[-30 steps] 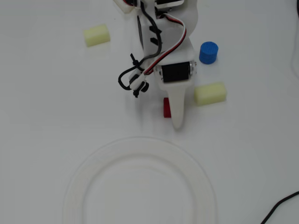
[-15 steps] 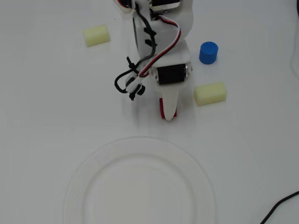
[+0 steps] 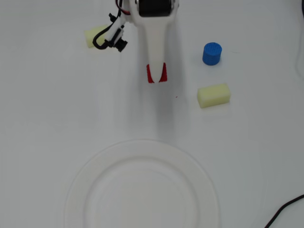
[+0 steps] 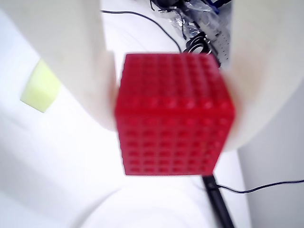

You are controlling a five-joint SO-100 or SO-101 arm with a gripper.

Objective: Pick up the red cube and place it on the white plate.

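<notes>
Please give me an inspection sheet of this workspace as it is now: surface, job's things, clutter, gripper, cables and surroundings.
Surface: white table, bare between items.
Job's things: red cube held in the gripper, not yet over the white plate; plate has nothing on it.
Clutter: blue cylinder; yellow block below it in the overhead view; second yellow block, partly hidden by the arm's wiring.
Gripper: gripper shut on the cube, fingers on two opposite faces.
Cables: black cable at the table's lower right corner; black loop on the arm.
Surroundings: tangled wires beyond the table, blurred.

Blue cylinder [image 3: 212, 53] near yellow block [image 3: 213, 95]; second yellow block [image 3: 93, 36] (partly hidden).
</notes>
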